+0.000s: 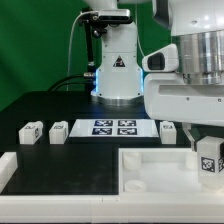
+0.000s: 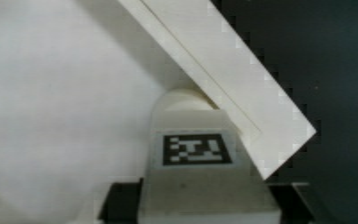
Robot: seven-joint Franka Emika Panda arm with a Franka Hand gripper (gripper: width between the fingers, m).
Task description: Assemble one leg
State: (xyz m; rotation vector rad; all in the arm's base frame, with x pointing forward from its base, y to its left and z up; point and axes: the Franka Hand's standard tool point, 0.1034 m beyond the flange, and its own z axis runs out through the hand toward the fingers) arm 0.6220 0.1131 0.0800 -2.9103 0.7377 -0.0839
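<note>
exterior: table-level, facing arm (image 1: 118, 75) | wrist: close on leg (image 2: 195, 150) | shared: leg

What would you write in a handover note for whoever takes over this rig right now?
Jaws: shut on the held leg, by the white tray's raised wall at the exterior view's right; contact unclear.
Loose legs on the table, in the exterior view: two left of the marker board, one right of it.
Done: one leg picked up.
Left: fix it to the tray.
</note>
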